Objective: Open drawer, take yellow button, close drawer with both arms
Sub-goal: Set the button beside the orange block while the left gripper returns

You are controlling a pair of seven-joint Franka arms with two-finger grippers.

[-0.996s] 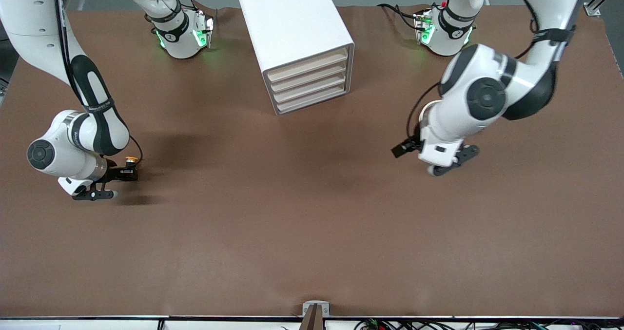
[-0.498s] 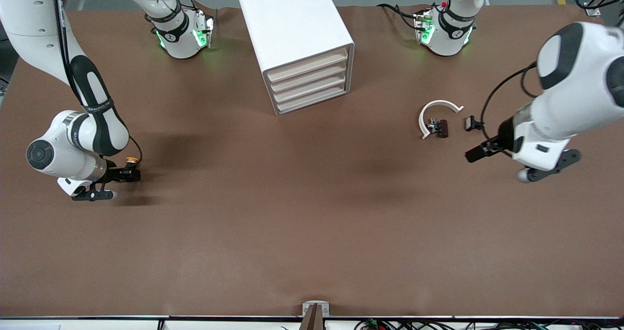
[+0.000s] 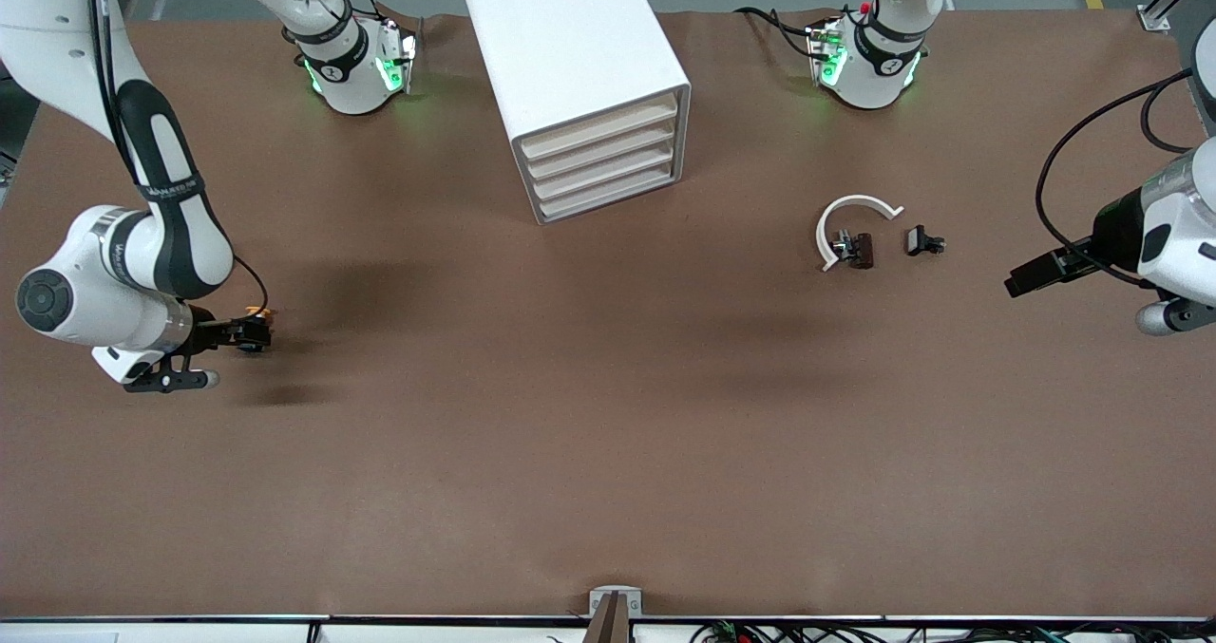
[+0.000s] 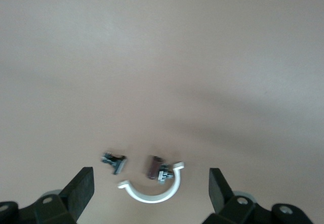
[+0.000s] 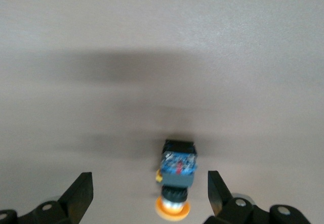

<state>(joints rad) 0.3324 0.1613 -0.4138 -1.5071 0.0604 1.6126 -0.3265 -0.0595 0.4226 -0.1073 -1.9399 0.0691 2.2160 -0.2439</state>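
The button (image 3: 256, 315), with an orange cap and a blue-black body, lies on the brown table near the right arm's end. In the right wrist view the button (image 5: 176, 176) lies on its side between and below the spread fingers, untouched. My right gripper (image 3: 173, 378) (image 5: 148, 186) is open and empty over the table beside it. My left gripper (image 3: 1174, 318) (image 4: 151, 183) is open and empty over the left arm's end of the table. The white drawer cabinet (image 3: 576, 64) stands at the back middle with all its drawers (image 3: 600, 159) shut.
A white curved strip (image 3: 852, 217) with a small black clip (image 3: 855, 249) and a second clip (image 3: 921, 240) lie on the table toward the left arm's end. They also show in the left wrist view, the strip (image 4: 152, 194) between the fingers.
The left arm has swung toward its end of the table, uncovering the white strip and clips. The right gripper has drawn slightly away from the button, which has stayed put.
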